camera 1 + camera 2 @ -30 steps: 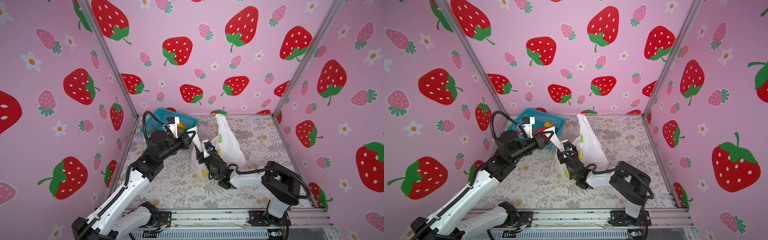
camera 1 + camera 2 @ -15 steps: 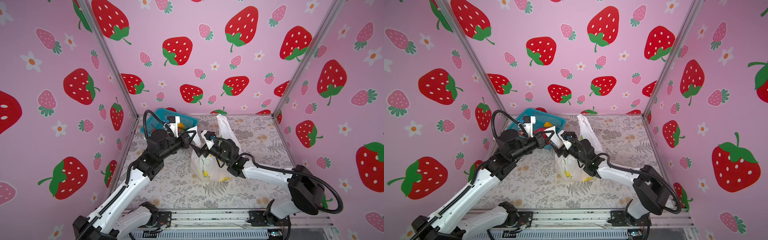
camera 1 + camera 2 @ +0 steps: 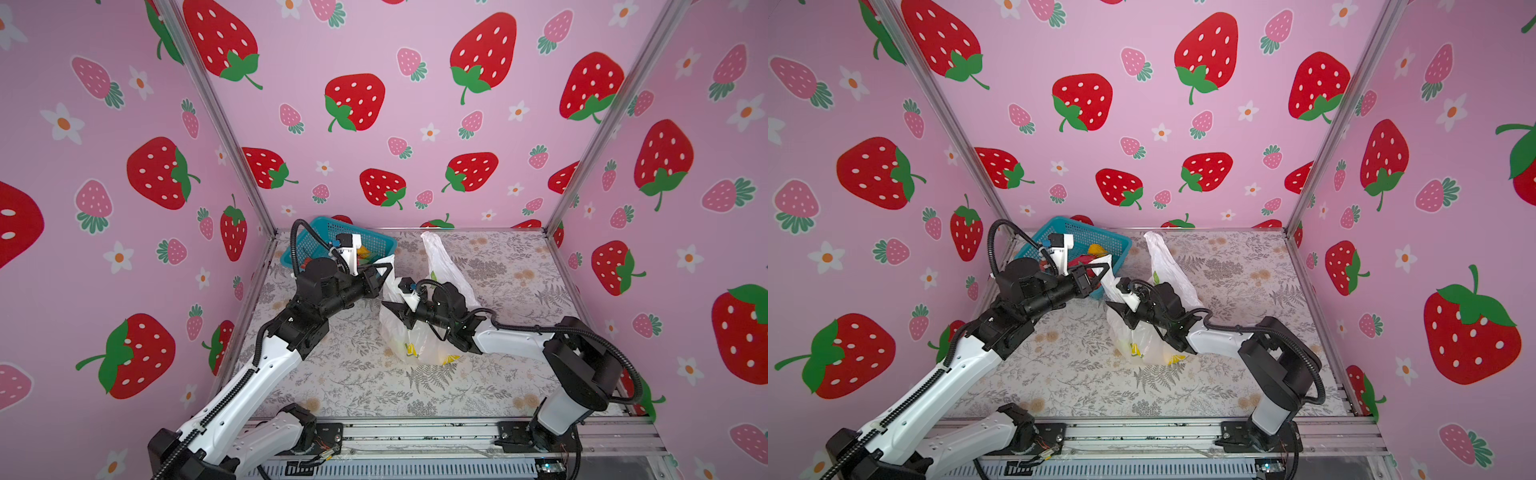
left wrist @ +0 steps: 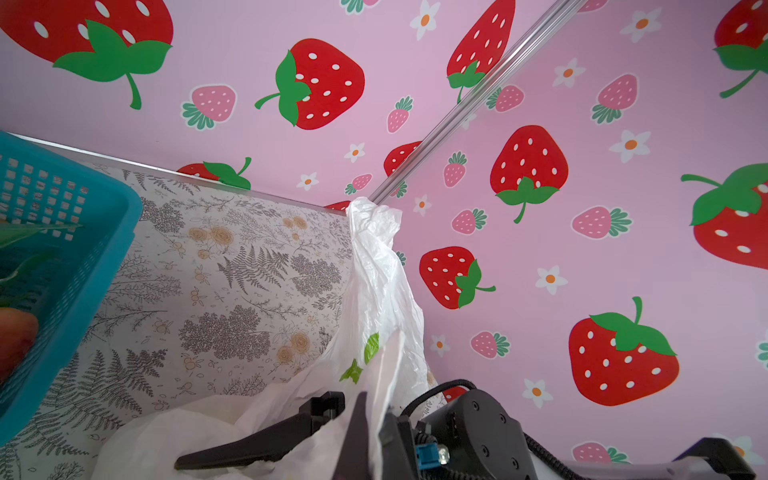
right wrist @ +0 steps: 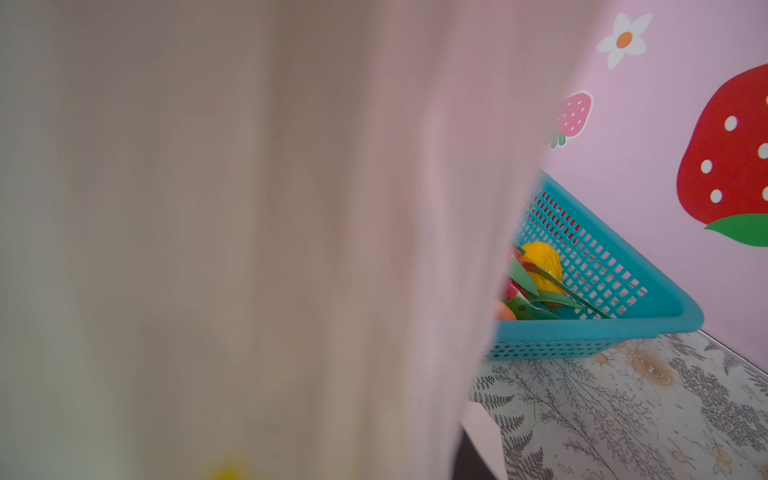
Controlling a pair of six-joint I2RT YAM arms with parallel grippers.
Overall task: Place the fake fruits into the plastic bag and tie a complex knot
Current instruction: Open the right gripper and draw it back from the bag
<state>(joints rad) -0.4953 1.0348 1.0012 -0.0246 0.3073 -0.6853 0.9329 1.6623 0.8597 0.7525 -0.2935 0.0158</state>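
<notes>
Nearest the camera, in both top views, the two arm bases sit on the aluminium rail [image 3: 415,432] at the front edge. From there the left arm rises in a long white diagonal toward the middle of the floral table [image 3: 519,266], its black wrist levelled toward the right. The right arm folds at a raised black elbow and runs its white forearm low and leftward across the table.

The plastic bag [image 3: 415,340] stands at mid-table, its lower part bulging with yellow and green shapes seen through the film; which are prints and which are fruits cannot be told. The right gripper [image 3: 395,309] points left against the bag's upper left side, and its wrist lies over the bag. Its wrist camera is almost wholly covered by blurred white film, so whether its claw is clamped on the plastic cannot be told.

Just beyond, the left gripper [image 3: 380,278] has its claw closed on a strip of the bag's handle; in the left wrist view the white film [image 4: 374,316] wraps over the dark fingers [image 4: 266,440]. The bag's other handle stands upright as a crumpled peak behind the right wrist.

Farthest back, the teal basket [image 3: 1113,241] sits in the rear left corner against the pink strawberry wall [image 3: 415,124], tilted. It holds fake fruits [image 5: 540,262], a yellow one among red and green pieces.
</notes>
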